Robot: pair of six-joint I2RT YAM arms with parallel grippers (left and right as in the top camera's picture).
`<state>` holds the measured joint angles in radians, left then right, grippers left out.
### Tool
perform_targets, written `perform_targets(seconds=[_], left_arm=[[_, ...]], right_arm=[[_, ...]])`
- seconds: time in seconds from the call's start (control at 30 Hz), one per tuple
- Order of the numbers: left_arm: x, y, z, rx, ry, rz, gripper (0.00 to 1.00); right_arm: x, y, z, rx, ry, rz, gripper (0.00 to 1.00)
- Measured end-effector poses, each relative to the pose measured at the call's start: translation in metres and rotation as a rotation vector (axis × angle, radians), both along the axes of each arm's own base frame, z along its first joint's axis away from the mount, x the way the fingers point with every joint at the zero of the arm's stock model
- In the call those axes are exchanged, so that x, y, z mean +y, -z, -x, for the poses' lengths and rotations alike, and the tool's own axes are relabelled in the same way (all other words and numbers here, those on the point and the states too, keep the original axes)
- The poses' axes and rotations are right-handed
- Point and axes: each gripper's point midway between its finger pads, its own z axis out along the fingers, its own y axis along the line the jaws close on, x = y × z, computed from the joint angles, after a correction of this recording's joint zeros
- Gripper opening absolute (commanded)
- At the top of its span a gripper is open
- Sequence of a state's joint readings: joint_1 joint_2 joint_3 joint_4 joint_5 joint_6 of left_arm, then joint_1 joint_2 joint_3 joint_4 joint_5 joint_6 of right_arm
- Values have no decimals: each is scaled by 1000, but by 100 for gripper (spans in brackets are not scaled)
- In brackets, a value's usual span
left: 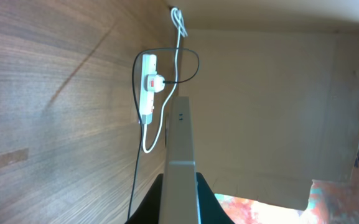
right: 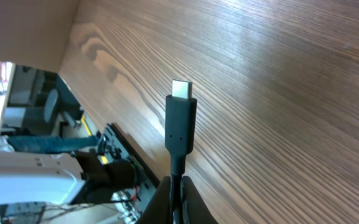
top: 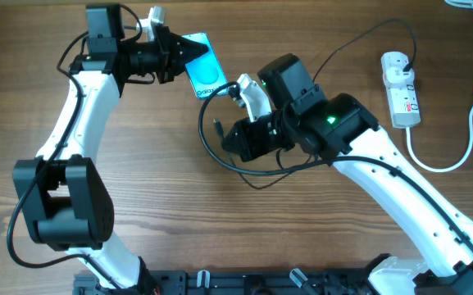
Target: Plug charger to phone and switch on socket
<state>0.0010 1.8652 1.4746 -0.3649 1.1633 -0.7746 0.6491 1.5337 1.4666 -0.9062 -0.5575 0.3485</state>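
Note:
My left gripper (top: 188, 52) is shut on the phone (top: 204, 72), which shows its teal-blue screen and is held above the table at the upper middle. In the left wrist view the phone's grey edge (left: 180, 149) stands between the black fingers (left: 180, 193). My right gripper (top: 224, 131) is shut on the charger's black cable just behind the plug tip (right: 181, 121), whose metal end points away from the gripper (right: 176, 190). The plug tip (top: 217, 126) is below the phone and apart from it. The socket (top: 402, 88) lies at the upper right, but at the upper middle in the left wrist view (left: 148, 86).
The black cable (top: 244, 168) loops on the wood under my right arm and runs up to the socket. A thicker white cable (top: 466, 139) curves along the right edge. A black rail (top: 244, 283) lines the front edge.

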Motion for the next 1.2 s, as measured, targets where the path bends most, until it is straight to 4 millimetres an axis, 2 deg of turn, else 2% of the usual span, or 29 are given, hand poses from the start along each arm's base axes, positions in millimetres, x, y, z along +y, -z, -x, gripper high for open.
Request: perform_targets(seconds=[0.13, 0.2, 0.53, 0.63, 0.77, 1.2], left_arm=[[-1, -10, -6, -77, 9, 9, 4], [-2, -14, -5, -114, 31, 20, 4], [-13, -20, 5, -166, 102, 43, 4], [-17, -20, 7, -166, 112, 44, 4], [-18, -20, 7, -166, 112, 44, 4], [-15, -11, 3, -131, 73, 6, 4]], right_arm=[[7, -1, -9, 32, 7, -55, 4], [-3, 4, -18, 41, 34, -39, 4], [-14, 14, -35, -48, 86, 48, 4], [-12, 15, -38, -52, 86, 44, 4], [-10, 29, -41, -22, 84, 66, 4], [-4, 24, -40, -21, 64, 27, 4]])
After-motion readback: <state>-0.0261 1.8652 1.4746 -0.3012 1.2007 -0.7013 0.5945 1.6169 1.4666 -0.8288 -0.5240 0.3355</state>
